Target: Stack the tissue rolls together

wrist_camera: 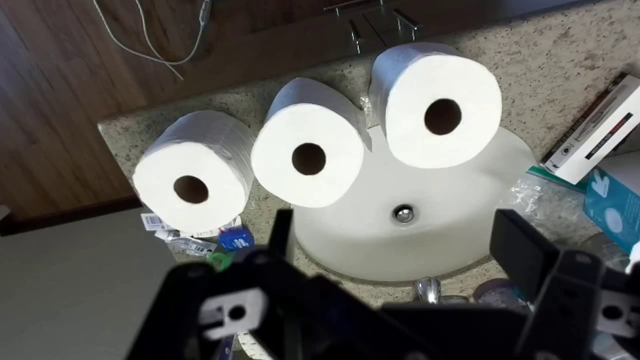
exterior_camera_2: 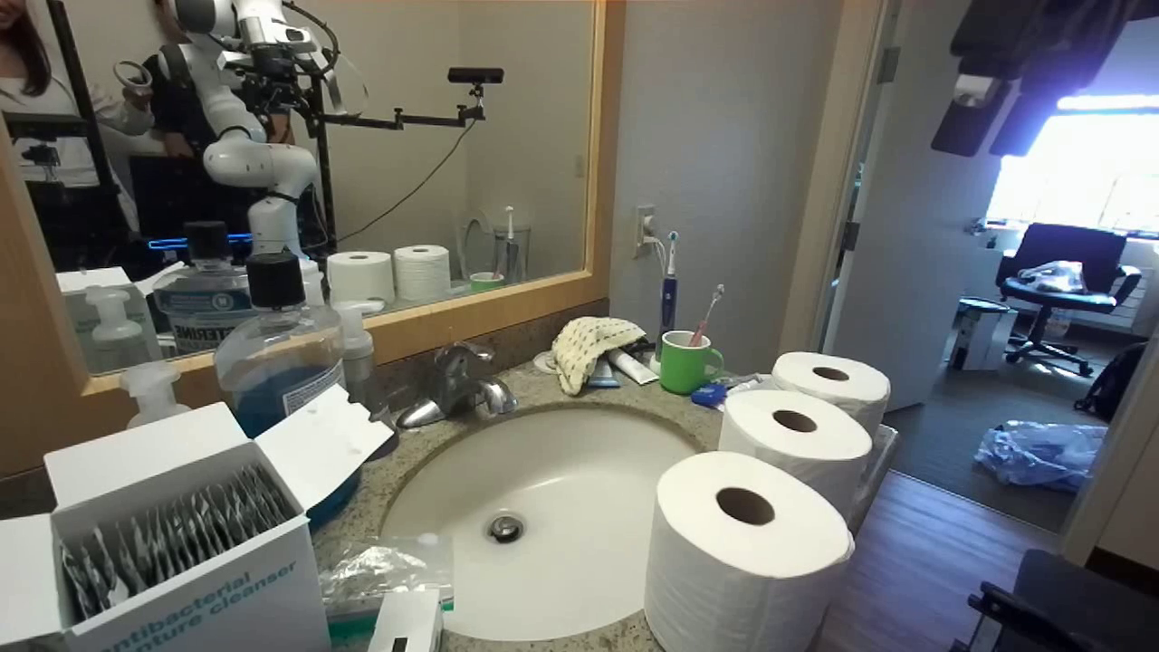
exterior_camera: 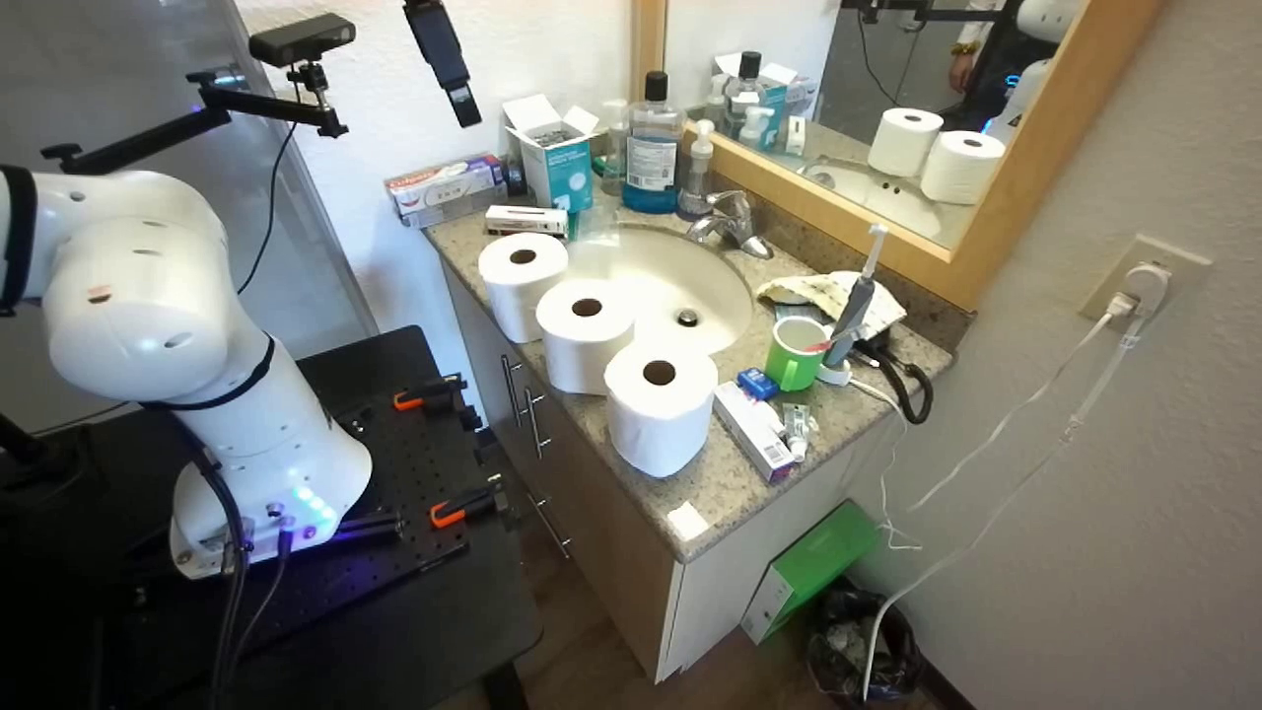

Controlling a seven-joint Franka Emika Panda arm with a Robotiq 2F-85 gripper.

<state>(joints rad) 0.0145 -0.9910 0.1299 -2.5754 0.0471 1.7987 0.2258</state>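
Tissue rolls stand upright, their axes vertical, well below your gripper, whose jaws you have wide apart.

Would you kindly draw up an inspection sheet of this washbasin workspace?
Surface: speckled stone-look countertop around a cream oval basin.
Job's things: three white cylindrical tissue rolls upright in a row, unstacked.
Clutter: green mug, clear plastic bottle of blue liquid, open white-and-teal cardboard carton.
Gripper: black fingers apart, nothing held.
Cables: white cords hanging from a beige wall outlet plate.
Surroundings: wood-framed wall mirror, brown plank floor, black-bagged bin.
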